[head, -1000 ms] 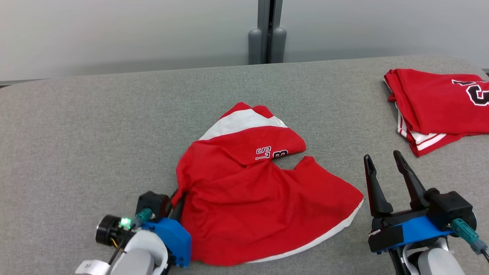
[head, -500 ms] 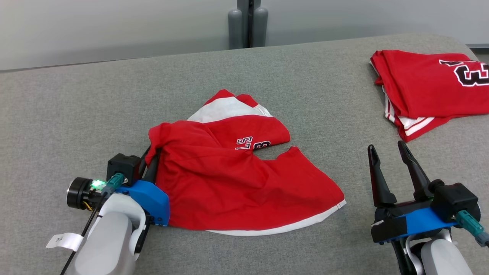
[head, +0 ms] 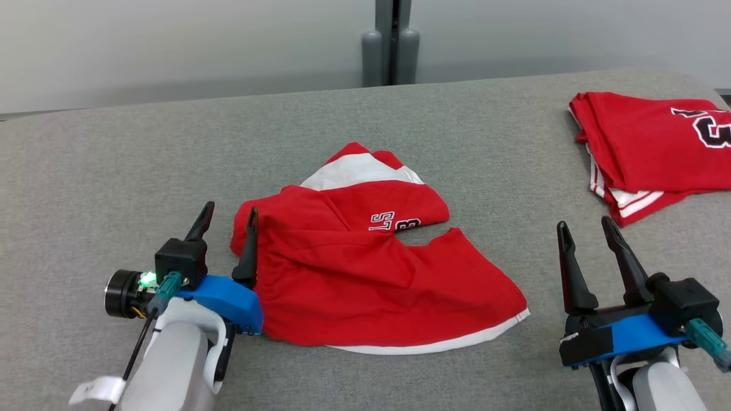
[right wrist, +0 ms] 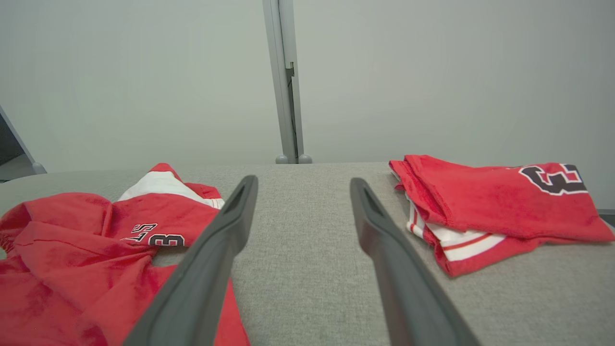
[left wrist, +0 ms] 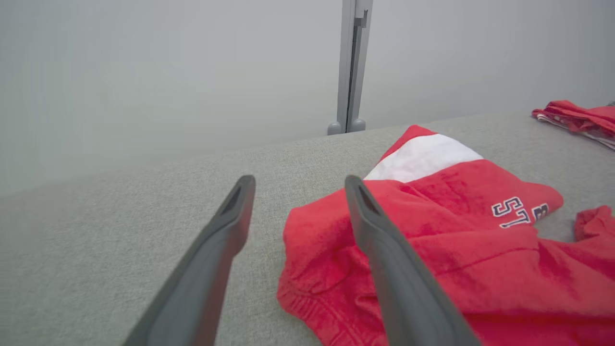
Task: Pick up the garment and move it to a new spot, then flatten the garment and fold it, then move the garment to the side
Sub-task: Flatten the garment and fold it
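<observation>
While the red garment [head: 365, 274] is lying crumpled in the middle of the grey table [head: 114, 160], its bunched corner is sitting just beside the inner finger of the left gripper [head: 228, 212], whose fingers are standing wide and holding nothing. The right gripper [head: 585, 224], likewise gaping and empty, is hovering near the hem but apart from it, so the left arm is looking nearer for a regrasp.

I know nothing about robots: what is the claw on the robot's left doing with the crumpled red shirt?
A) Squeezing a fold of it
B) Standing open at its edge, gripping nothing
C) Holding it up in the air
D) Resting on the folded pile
B: the left gripper has its fingers spread at the garment's left edge, with bare grey surface between them and the garment lying crumpled.
</observation>
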Tool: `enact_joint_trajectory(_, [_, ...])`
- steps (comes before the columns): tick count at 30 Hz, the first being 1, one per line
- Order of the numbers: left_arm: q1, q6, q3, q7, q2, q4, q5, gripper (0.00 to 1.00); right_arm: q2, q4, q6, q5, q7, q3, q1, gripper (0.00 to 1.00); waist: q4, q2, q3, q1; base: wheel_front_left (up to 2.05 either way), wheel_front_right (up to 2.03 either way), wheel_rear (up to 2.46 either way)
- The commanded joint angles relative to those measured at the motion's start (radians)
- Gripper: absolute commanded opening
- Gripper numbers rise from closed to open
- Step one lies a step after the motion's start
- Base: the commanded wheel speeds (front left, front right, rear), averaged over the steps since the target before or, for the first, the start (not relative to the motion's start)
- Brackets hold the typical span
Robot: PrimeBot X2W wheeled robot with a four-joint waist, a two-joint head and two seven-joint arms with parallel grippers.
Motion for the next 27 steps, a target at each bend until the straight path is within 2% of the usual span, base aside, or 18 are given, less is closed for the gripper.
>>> enact_joint_trajectory(1, [0.025,0.008,0.013,-0.005,-0.005,-0.051,-0.003,1.00,0.001,0.001,0.000,-0.005,-0.004,-0.002,0.012,1.00,0.010,0.0000,-0.005,-0.0001,0.00,0.00,0.00])
enact_joint_trajectory(6, [0.154,0.013,0.030,-0.005,-0.007,-0.208,0.014,1.00,0.003,0.007,0.000,-0.001,-0.005,-0.002,0.028,1.00,0.033,0.0000,-0.021,-0.0001,0.00,0.00,0.00])
enact_joint_trajectory(12, [0.271,-0.008,-0.005,-0.005,-0.008,-0.262,0.027,1.00,0.005,0.009,0.000,0.000,-0.005,-0.006,0.039,1.00,0.046,0.0000,-0.034,-0.0001,0.00,0.00,0.00])
enact_joint_trajectory(17, [0.318,-0.018,-0.026,-0.003,-0.008,-0.255,0.014,1.00,0.000,0.009,0.000,0.003,-0.005,-0.007,0.045,1.00,0.050,0.0000,-0.036,-0.0001,0.00,0.00,0.00])
enact_joint_trajectory(27, [0.311,-0.028,-0.047,0.030,-0.013,-0.174,-0.011,1.00,-0.012,0.014,0.000,0.013,-0.003,0.005,0.035,1.00,0.020,0.0000,-0.028,-0.0001,0.00,0.00,0.00])
